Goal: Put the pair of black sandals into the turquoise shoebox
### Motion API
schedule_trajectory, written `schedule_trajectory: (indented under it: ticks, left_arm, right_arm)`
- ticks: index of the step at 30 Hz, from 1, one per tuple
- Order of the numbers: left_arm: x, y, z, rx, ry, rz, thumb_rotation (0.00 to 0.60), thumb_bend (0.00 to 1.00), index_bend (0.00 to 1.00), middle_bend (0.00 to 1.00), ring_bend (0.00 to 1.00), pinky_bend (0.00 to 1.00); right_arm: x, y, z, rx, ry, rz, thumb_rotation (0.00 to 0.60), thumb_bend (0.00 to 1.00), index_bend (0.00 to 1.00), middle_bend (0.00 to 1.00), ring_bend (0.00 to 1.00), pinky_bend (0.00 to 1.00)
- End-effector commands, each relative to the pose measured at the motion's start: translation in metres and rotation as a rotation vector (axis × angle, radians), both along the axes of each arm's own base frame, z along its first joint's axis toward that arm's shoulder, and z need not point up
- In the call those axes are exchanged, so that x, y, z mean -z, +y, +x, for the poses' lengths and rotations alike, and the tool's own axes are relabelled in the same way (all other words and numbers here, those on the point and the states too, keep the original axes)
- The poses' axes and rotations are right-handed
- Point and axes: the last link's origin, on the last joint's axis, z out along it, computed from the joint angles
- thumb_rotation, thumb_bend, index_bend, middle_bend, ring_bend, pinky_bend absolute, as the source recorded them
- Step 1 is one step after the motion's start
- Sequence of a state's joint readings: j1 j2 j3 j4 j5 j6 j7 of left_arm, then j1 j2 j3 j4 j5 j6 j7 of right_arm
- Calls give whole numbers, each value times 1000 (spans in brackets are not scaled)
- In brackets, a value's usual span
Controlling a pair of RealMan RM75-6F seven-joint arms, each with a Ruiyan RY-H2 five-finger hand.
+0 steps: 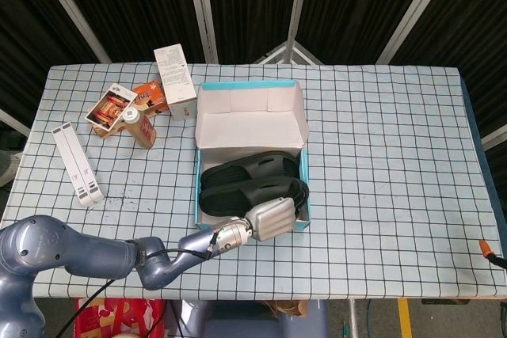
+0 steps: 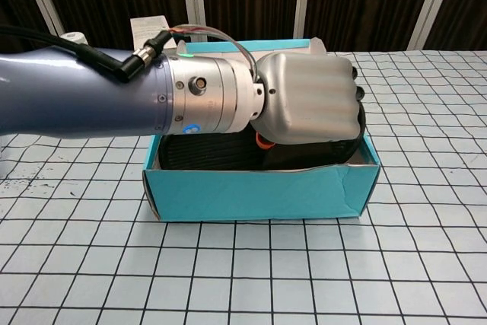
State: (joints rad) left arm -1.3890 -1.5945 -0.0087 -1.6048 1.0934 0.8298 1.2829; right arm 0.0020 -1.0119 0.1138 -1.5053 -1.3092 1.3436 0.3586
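The turquoise shoebox [image 1: 200, 195] is seen standing open on the checked surface [image 1: 380, 156], its lid [image 1: 252, 116] raised at the far end. Both black sandals [image 1: 252, 181] are lain inside the box, side by side along its near half, as shown in the head view. The left hand [image 1: 271, 217] is positioned at the box's near right corner, over the nearer sandal [image 2: 221, 154]. In the chest view the left hand [image 2: 308, 100] is seen from its back, with the fingers curled down and inward onto the sandal's right end; whether the sandal is actually gripped or only touched cannot be told, since the fingertips are hidden behind the hand and the box wall [image 2: 259, 192]. Of the right hand, only an orange-tipped finger is shown, at the right edge of the head view.

To the left of the box, a white carton [image 1: 175, 81] is stood upright, with an orange packet [image 1: 148, 96], a small card packet [image 1: 111, 108] and a brown bottle [image 1: 140, 128] near it. A white folded stand [image 1: 78, 164] is lain further left, well apart from the box
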Motion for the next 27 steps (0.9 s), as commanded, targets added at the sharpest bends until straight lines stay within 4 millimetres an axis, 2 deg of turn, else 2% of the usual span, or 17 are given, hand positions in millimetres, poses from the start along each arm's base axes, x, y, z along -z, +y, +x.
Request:
schedule_trajectory:
  ticks: [1, 27]
  left_arm:
    - [1, 1, -5, -18, 16, 3, 600, 307, 421, 486, 196, 227]
    - [33, -2, -23, -52, 94, -43, 600, 308, 421, 487, 196, 227]
  right_arm:
    - [0, 0, 0, 0, 0, 0, 600, 318, 179, 199, 284, 193]
    - [-2, 0, -2, 6, -1, -8, 600, 318, 179, 200, 284, 194]
